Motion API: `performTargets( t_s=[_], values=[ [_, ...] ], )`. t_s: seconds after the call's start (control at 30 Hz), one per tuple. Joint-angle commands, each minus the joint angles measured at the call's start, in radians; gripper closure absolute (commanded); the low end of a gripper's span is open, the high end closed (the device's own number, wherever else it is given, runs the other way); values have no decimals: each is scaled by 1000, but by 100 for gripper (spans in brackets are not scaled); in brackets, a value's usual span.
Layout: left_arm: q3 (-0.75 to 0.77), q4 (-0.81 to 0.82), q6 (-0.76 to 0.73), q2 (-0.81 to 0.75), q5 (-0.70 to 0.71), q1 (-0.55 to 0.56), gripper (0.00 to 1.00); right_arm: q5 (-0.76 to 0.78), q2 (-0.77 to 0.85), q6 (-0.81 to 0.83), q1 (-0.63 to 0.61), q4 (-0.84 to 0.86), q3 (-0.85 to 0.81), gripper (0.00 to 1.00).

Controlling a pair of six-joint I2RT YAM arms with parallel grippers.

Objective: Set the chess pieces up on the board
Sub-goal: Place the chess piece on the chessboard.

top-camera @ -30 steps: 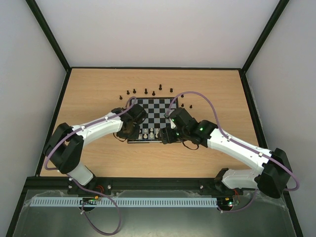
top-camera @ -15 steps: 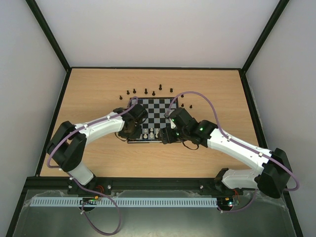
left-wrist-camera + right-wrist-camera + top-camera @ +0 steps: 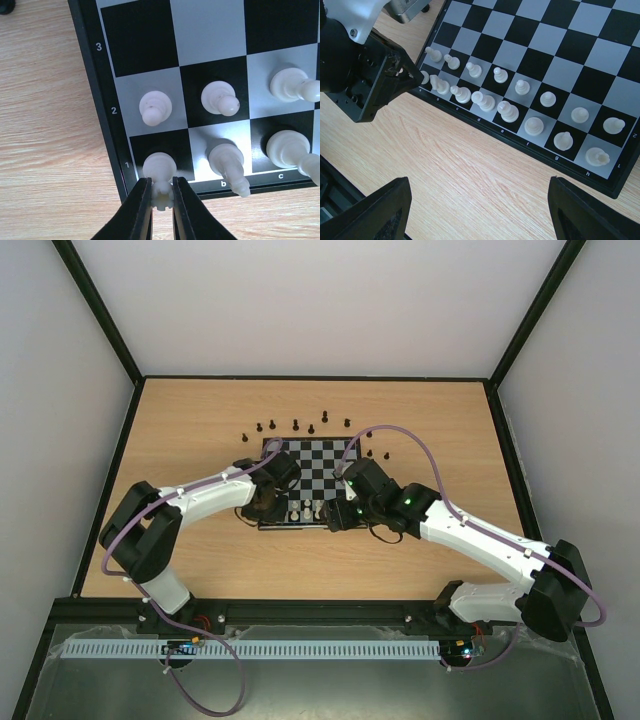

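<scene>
The board [image 3: 325,472] lies mid-table with cream-white chess pieces [image 3: 520,100] standing in its two near rows. In the left wrist view my left gripper [image 3: 161,196] is shut on the top of a white rook [image 3: 160,167], whose base rests on the black corner square of row 1. White pawns [image 3: 155,107] stand just behind it. The same rook [image 3: 424,77] shows in the right wrist view at the tip of the left gripper [image 3: 405,75]. My right gripper [image 3: 477,197] hangs open over bare wood in front of the board's near edge, holding nothing.
Several black chess pieces [image 3: 296,425] stand loose on the wooden table [image 3: 200,410] beyond and to the right of the board. The two arms reach to the board's near edge with a gap between them. Black frame rails border the table.
The left arm's elbow has shifted slightly while its gripper stays at the board's near-left corner, still shut on the rook. The right arm has not moved.
</scene>
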State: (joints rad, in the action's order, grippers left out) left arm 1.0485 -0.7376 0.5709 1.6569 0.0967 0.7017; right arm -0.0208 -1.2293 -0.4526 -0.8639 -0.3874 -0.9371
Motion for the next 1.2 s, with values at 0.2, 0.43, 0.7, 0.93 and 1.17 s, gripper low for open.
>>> performTargets(
  t_s=[0.2, 0.43, 0.7, 0.93, 1.17],
  values=[
    [25, 3, -12, 18, -3, -3, 89, -12, 3, 9, 5, -25, 8, 25],
    [27, 3, -13, 17, -3, -2, 86, -15, 2, 8, 5, -25, 9, 25],
    [28, 2, -13, 17, 1, -2, 80, -15, -3, 8, 5, -22, 11, 24],
    [39, -8, -6, -1, 8, -2, 77, -17, -4, 8, 5, -22, 13, 24],
    [84, -56, 0, -65, 31, -2, 70, -18, 1, 8, 5, -24, 13, 23]
  ],
)
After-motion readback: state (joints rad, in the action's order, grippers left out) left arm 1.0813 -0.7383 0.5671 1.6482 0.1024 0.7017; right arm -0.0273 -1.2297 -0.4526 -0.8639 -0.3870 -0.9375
